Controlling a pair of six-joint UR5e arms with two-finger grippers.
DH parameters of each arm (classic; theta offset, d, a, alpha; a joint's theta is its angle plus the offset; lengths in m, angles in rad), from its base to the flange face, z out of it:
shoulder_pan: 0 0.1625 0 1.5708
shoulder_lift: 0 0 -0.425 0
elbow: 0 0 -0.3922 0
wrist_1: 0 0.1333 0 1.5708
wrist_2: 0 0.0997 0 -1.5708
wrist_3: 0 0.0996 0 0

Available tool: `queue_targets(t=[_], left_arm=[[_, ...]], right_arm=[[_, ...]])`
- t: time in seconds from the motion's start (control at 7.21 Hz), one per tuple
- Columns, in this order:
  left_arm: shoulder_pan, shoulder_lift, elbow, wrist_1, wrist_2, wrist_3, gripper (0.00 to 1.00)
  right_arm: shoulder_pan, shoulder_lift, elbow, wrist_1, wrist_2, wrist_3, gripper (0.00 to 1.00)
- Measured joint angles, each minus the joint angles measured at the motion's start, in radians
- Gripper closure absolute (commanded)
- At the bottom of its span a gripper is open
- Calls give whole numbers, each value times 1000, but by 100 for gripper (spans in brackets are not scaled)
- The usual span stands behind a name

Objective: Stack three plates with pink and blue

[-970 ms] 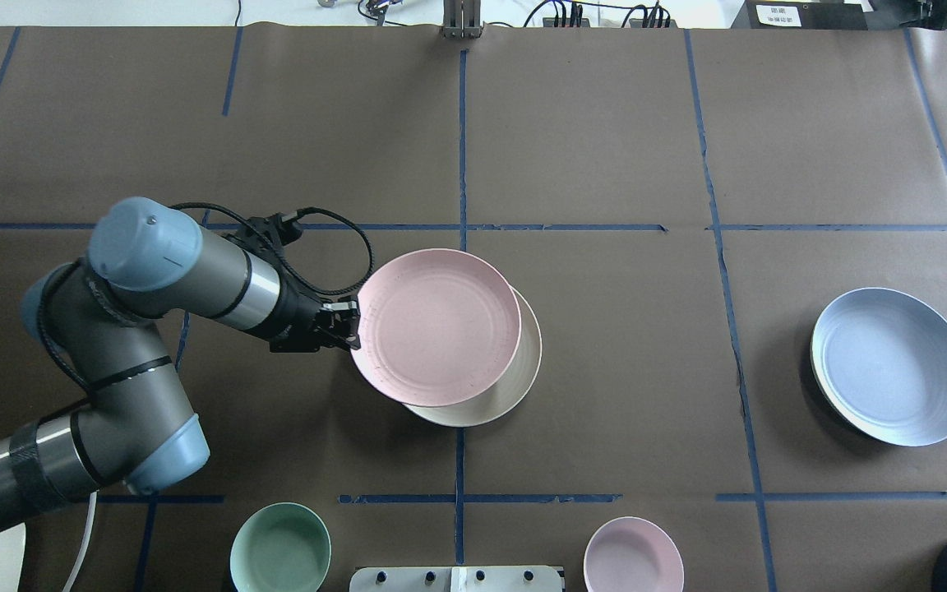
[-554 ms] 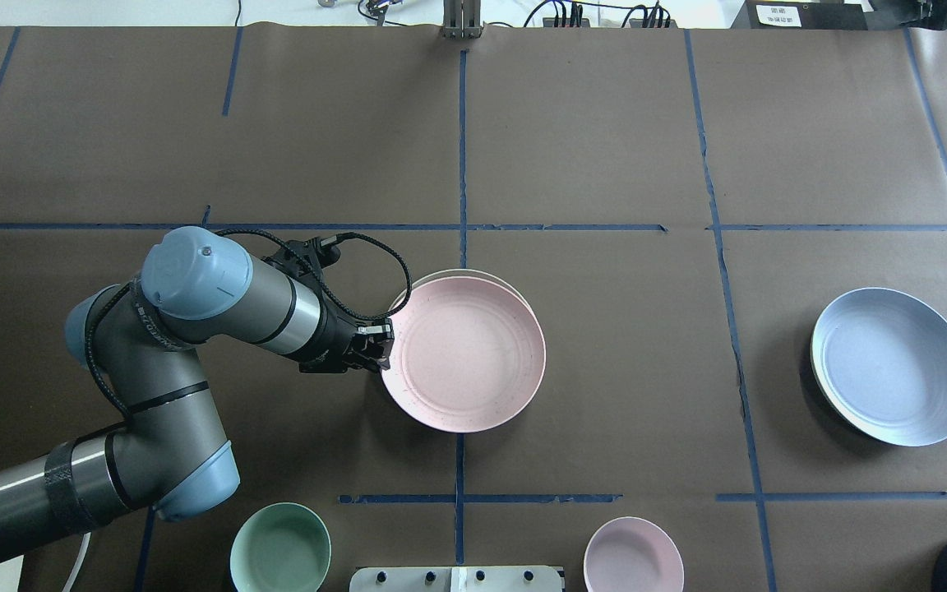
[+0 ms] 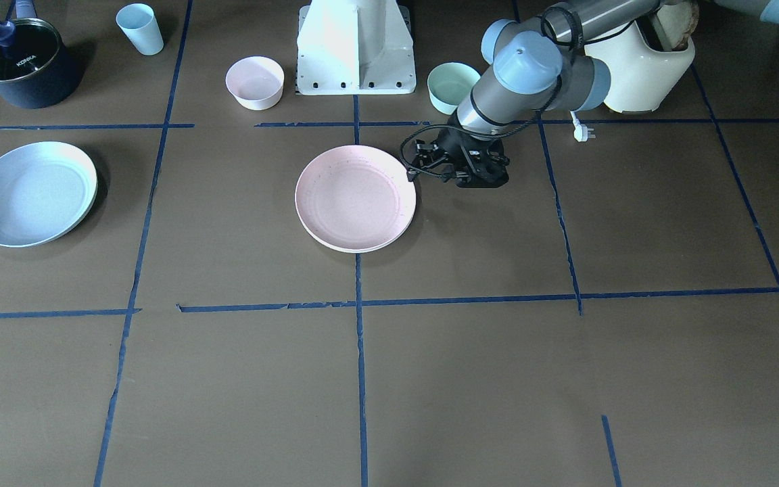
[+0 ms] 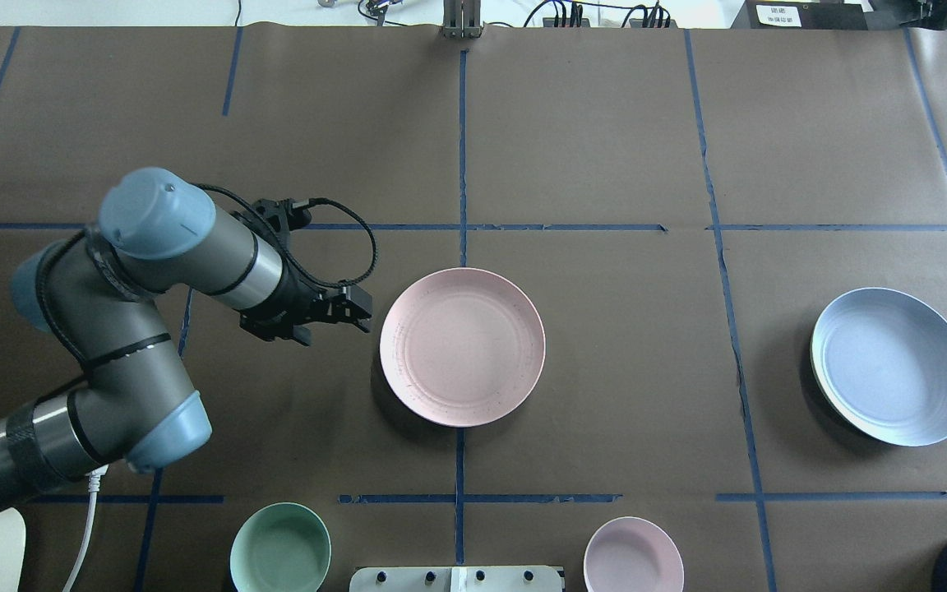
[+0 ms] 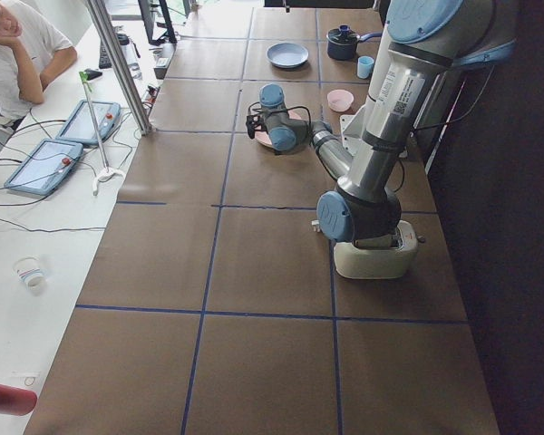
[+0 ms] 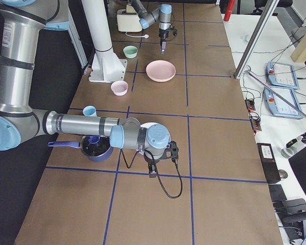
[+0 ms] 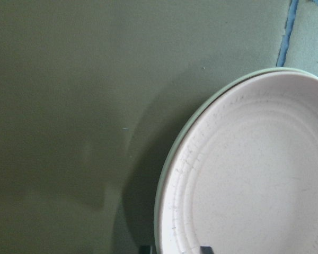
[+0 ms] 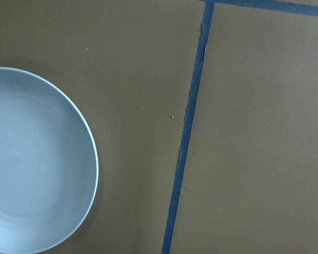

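Observation:
The pale pink plate (image 4: 463,346) lies on the cream-white plate at the table's middle. The cream plate shows only as a thin rim (image 7: 161,180) in the left wrist view. The pink plate also shows in the front view (image 3: 356,197). My left gripper (image 4: 362,312) is open and empty, a little to the left of the pink plate and clear of it. The light blue plate (image 4: 893,366) lies alone at the right; it fills the left of the right wrist view (image 8: 32,159). My right gripper (image 6: 153,168) shows only in the exterior right view; I cannot tell whether it is open or shut.
A mint bowl (image 4: 280,549) and a small pink bowl (image 4: 634,555) stand by the robot base (image 3: 356,47). A dark pot (image 3: 21,64) and a light blue cup (image 3: 140,28) stand near the blue plate. A white appliance (image 3: 646,61) stands behind the left arm.
The left gripper carried the pink plate right onto the cream plate, let go of it, and drew back to the left.

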Motion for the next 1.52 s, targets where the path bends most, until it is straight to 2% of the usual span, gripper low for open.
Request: queue_targets(t=[0.14,0.42,0.69,0.83,1.11,1.39,1.52], left_arm=[[-76,80,-61,89,-25,210,0],[-236,310,-227,280,-38,662,0],[-466,494,-330,466,-53,1091,0],[-595,558,-315,507,-88,1271,0],[-822,619,-171,528,-188,1552,0],[-918,634,-92,539,-226,1638,0],[-928,636,-83,538,-232,1634,0]], right_arm=[[0,3,3,0,6,-1,0],[0,4,6,1,14,-1,0],[0,5,7,1,16,-1,0],[0,5,8,1,18,-1,0],[0,5,8,2,21,0,0],[-10,1,7,17,35,48,0],[-40,-11,2,88,54,144,0]])
